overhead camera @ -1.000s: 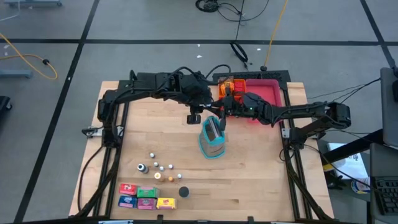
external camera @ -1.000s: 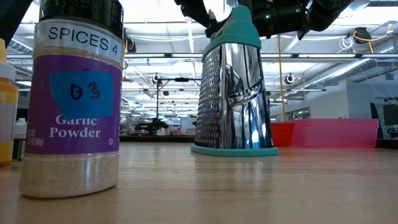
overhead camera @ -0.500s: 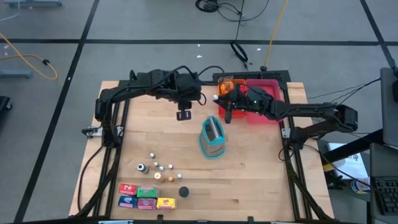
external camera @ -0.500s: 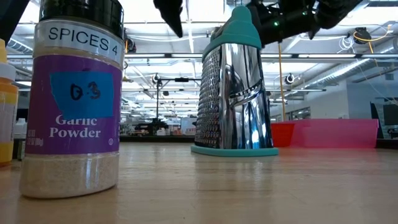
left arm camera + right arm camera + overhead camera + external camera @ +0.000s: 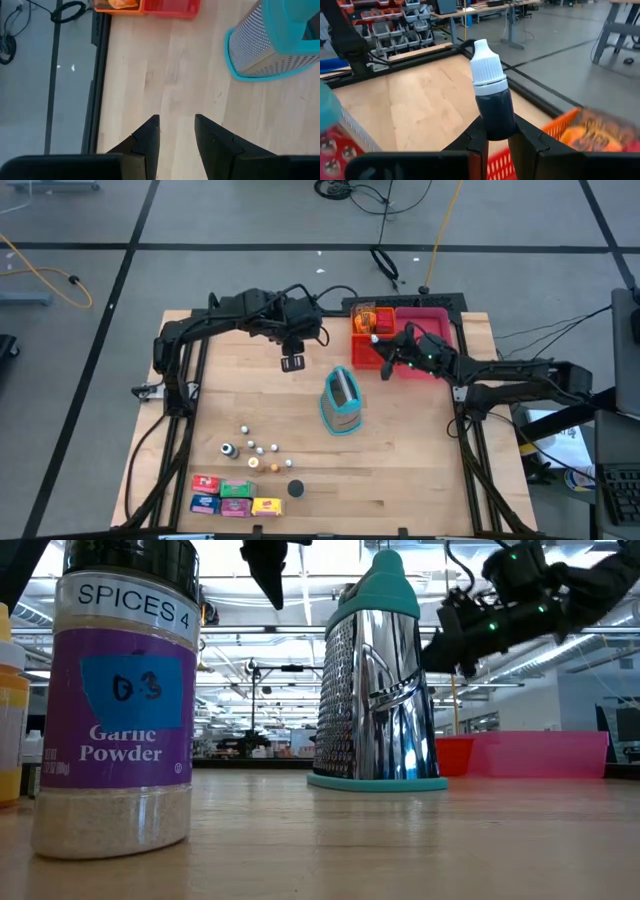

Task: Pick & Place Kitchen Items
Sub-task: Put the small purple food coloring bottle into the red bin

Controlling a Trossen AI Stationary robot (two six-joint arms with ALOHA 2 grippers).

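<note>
Pale wooden table [image 5: 400,440], open workshop hall behind

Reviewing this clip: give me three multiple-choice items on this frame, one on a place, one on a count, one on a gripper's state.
1. Where does the grater stand?
A. in the pink tray
B. on the bare table near its middle
C. among the small boxes

2. How many small boxes sit in the group at the table's near edge?
A. two
B. five
C. seven

3. What is the right gripper doing?
A. hanging open and empty
B. gripping the grater
C. shut on a dark dropper bottle with a white cap

Answers: 1 B, the high view shows it alone on the wood. 2 B, red, blue, green, purple and yellow. 3 C, the right wrist view shows the fingers clamping it.
</note>
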